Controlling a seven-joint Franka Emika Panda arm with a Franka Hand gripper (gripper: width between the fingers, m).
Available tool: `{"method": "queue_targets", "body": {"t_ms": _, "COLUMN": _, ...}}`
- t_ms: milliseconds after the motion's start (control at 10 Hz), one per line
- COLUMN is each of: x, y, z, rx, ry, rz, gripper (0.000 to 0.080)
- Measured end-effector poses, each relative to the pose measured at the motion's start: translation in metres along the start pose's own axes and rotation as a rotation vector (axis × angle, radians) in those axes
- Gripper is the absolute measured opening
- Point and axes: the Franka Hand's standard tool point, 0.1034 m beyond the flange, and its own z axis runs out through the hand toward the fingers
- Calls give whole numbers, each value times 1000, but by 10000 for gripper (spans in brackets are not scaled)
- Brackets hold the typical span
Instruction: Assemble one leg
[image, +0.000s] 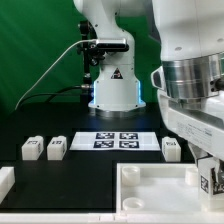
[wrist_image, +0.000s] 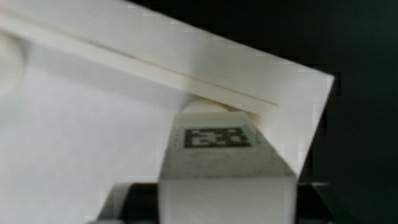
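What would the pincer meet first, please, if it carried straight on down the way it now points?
Most likely the large white tray-like piece: the pincer hangs over its corner, apparently holding a leg whose tagged end reaches that corner. Depth is unclear, so contact cannot be judged.

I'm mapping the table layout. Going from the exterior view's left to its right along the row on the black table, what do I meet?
First leg → second leg → marker board → third leg, nearest the arm.

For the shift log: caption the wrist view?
Small white tagged plastic leg block poised at the corner of the large white rimmed tray-like piece.
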Motion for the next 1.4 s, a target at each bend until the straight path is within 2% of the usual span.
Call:
{"method": "queue_targets", "body": {"t_ms": 300, "x": 0, "y": 0, "z": 1, "rx": 1, "ry": -8, "rz": 61, "gripper": 292}}
{"method": "queue_targets", "body": {"t_ms": 400, "x": -1, "y": 0, "z": 1, "rx": 2, "ry": -8, "rz": 44, "gripper": 518}}
{"method": "queue_targets", "body": {"t_ms": 500, "x": -3, "y": -2, "z": 0, "rx": 10, "ry": 1, "rz": -9, "gripper": 518}}
{"method": "queue_targets", "body": {"t_ms": 600, "x": -10, "y": -9, "z": -2, "rx": 55, "ry": 35, "rz": -209, "gripper": 621}}
{"method": "queue_targets", "body": {"t_ms": 700, "x": -11, "y": -10, "z": -4, "rx": 70, "ry": 55, "rz": -501, "gripper": 641}}
{"method": "queue_targets", "body": {"t_ms": 1000, "x": -7, "y": -7, "z": -3, "rx": 50, "ry": 81, "rz": -899, "gripper": 648}}
{"method": "queue_targets", "body": {"t_ms": 1200, "x": 6, "y": -4, "z": 5, "rx": -24, "ry": 129, "rz": -1387, "gripper": 649}}
{"method": "queue_targets", "body": {"t_ms": 1300, "x": 7, "y": -4, "z": 5, "rx": -34, "ry": 133, "rz": -1462, "gripper": 649}}
{"method": "queue_targets", "body": {"t_ms": 1400, "x": 7, "y": -4, "z": 5, "rx": -31, "ry": 133, "rz": -1433, "gripper": 649}}
